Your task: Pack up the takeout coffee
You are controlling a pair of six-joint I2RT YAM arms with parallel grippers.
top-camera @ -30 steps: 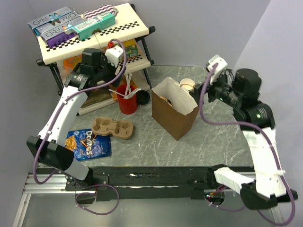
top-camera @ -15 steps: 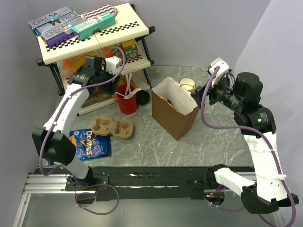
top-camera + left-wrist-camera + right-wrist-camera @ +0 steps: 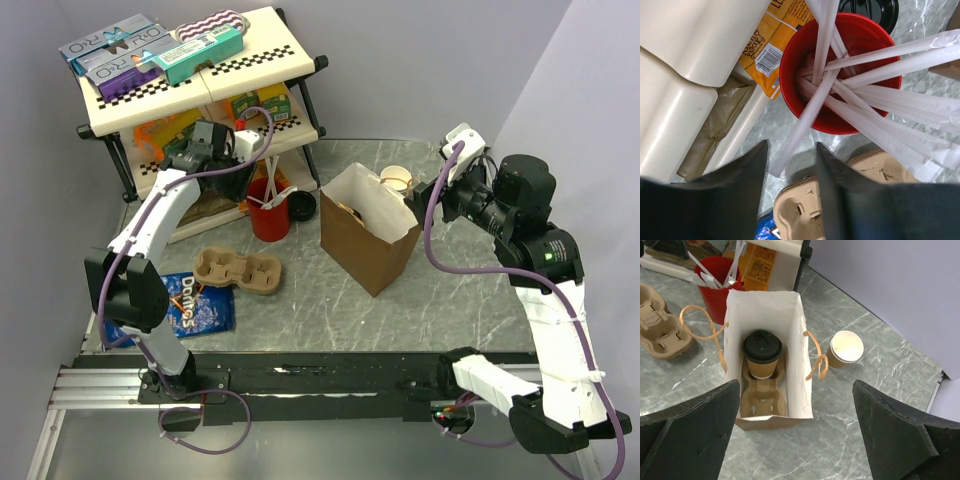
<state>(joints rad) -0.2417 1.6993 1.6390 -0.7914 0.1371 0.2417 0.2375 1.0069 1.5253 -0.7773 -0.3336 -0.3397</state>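
On grey marbled table [image 3: 450, 290]: open brown paper bag [image 3: 365, 250], upright, cardboard tray [image 3: 760, 397] on its floor. Just beyond the bag, lidless tan cup [image 3: 846, 349]. Left of the bag, red cup [image 3: 267, 218] of white wrapped sticks [image 3: 875, 65], black round lid [image 3: 303, 206] beside it. Nearer, second cardboard tray [image 3: 238, 270] just beside a blue Doritos bag [image 3: 190, 305]. Back left, cream three-tier shelf [image 3: 265, 40] bearing flat boxes [image 3: 115, 50].

The desk [image 3: 470, 300] looks like glossy marbled stone. The bag [image 3: 765, 310] is matt paper, and the coffee cup [image 3: 761, 368] has a smooth plastic lid [image 3: 762, 346].
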